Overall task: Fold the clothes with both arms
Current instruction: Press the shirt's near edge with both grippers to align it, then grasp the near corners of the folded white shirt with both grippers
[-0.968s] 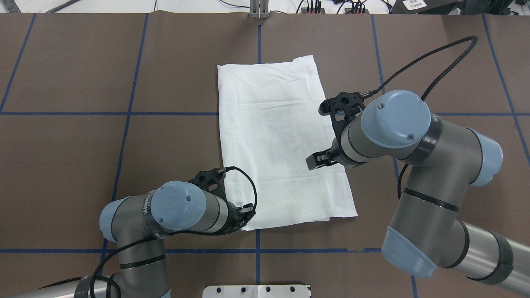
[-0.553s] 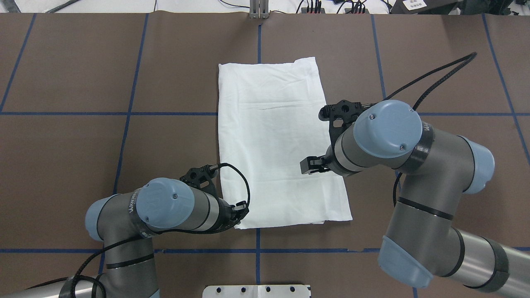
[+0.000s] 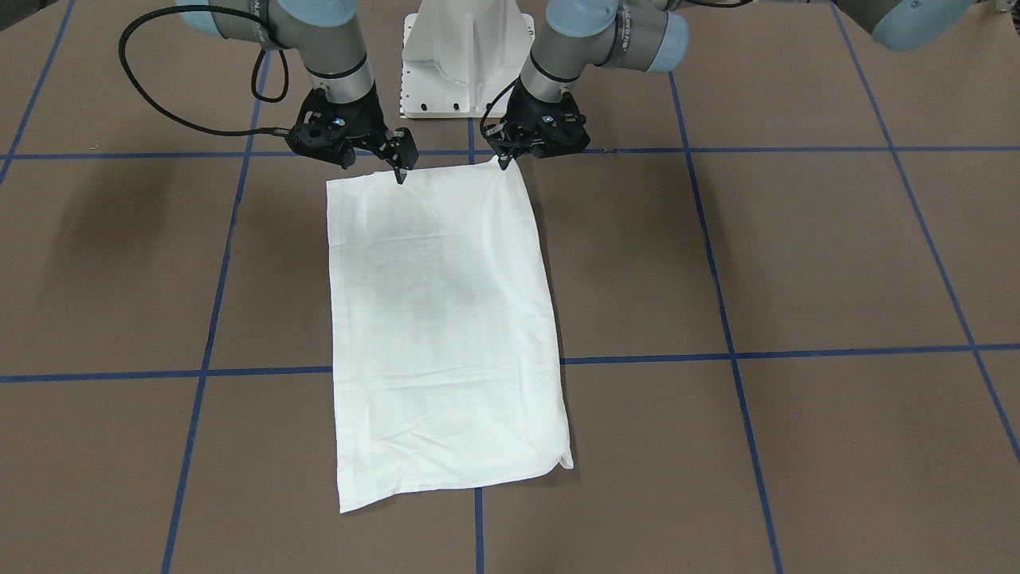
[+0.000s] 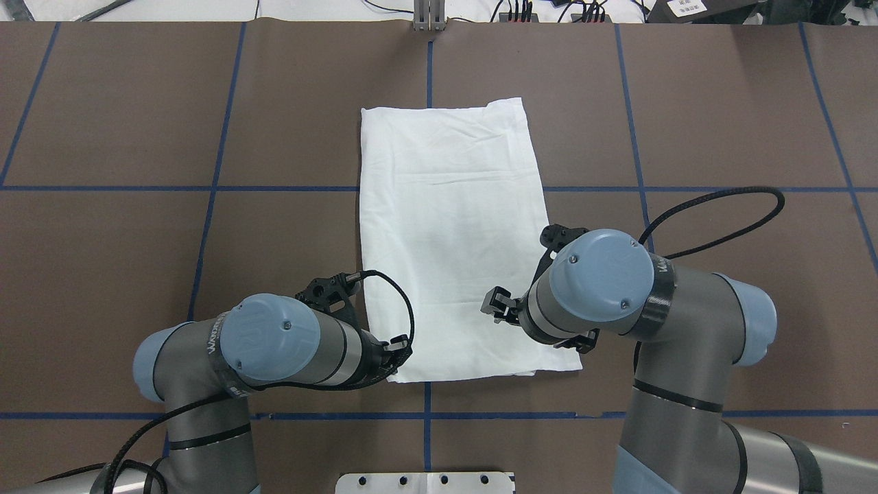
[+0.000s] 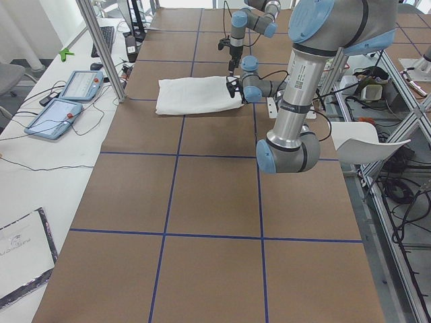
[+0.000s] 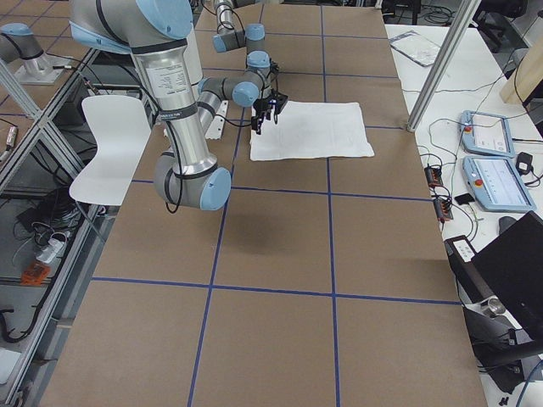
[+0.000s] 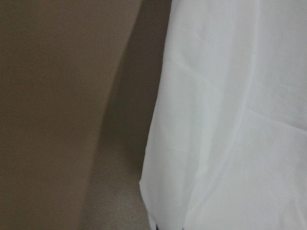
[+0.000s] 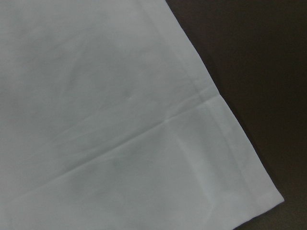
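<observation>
The white shirt lies folded into a long rectangle on the brown table, also seen in the front view. My left gripper sits at its near left corner, shut on the cloth there. The left wrist view shows that edge of the shirt up close. My right gripper hangs open just above the near right part of the shirt, holding nothing. Its wrist view looks down on the shirt's hemmed corner. No print, neck or sleeves show.
The white pedestal stands at the table's near edge between the arms. Blue tape lines cross the brown cover. A side table with tablets runs along the far edge, and a white chair stands behind the robot.
My right arm has swung back toward the robot, from mid-shirt to the near right corner. The left gripper shifted slightly left, and the shirt's near edge moved with it and straightened.
</observation>
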Available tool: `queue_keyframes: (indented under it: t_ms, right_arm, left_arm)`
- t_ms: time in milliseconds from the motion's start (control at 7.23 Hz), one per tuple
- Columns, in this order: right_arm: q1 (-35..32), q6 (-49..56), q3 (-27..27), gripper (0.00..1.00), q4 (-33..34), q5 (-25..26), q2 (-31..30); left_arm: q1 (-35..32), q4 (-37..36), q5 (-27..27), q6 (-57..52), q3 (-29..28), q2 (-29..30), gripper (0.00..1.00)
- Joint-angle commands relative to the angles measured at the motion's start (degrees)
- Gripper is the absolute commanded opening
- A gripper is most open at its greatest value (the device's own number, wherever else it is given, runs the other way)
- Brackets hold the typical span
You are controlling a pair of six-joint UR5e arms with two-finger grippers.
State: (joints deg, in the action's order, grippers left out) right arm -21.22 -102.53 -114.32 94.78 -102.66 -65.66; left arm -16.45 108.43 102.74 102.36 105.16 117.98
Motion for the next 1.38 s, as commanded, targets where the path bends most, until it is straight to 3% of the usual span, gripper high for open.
queue_keyframes:
  t_ms: [0, 1107, 1245]
  right_arm:
    - [4.7, -11.8, 0.9, 1.00, 0.1, 6.3, -1.3]
    - [7.6, -12.5, 7.8, 1.00, -5.1, 6.7, -1.7]
    - [7.4, -12.5, 7.4, 0.85, -5.1, 6.7, -1.8]
  left_arm:
    - [0.1, 0.0, 0.0, -0.1, -0.1, 0.1, 0.00]
    - [0.2, 0.0, -0.1, 0.0, -0.7, 0.7, 0.00]
    - [0.2, 0.0, -0.1, 0.0, -0.7, 0.7, 0.00]
